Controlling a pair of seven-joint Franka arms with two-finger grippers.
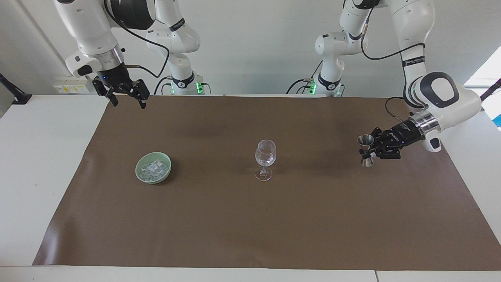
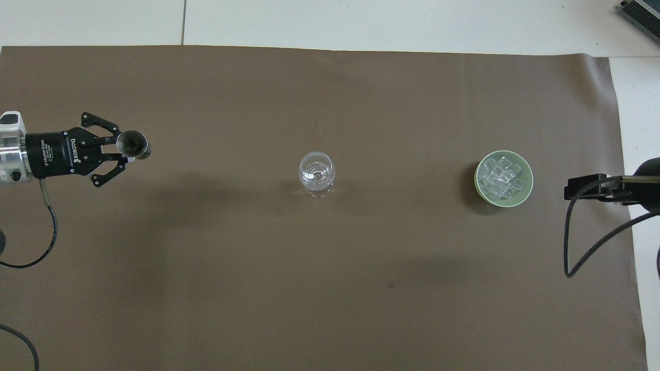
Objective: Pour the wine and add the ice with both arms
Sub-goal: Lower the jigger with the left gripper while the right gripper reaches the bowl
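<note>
Left gripper [image 1: 372, 150] sits at mid-right of the facing view, mid-left of the overhead view [image 2: 125, 151], clamped on the waist of a steel jigger [image 1: 366, 150]. Jigger stands upright w/ its base well above the brown mat [image 1: 250, 235], not touching it. Its open cup shows from above [image 2: 132, 142].

Right gripper [image 1: 125, 94] hangs over the mat's upper-left corner in the facing view, fingers spread wide, holding nothing; in the overhead view only part of it shows, at the right edge [image 2: 588, 186]. That arm waits.

Ice [image 1: 153, 169] lies piled in a green bowl [image 1: 140, 174], lower-left of centre in the facing view, right of centre in the overhead view [image 2: 499, 178]. It's well below the open right jaws and apart from them, and well apart from the left jaws too.

Wine glass [image 1: 265, 158] stands upright at frame centre, between bowl and jigger, touching neither.
</note>
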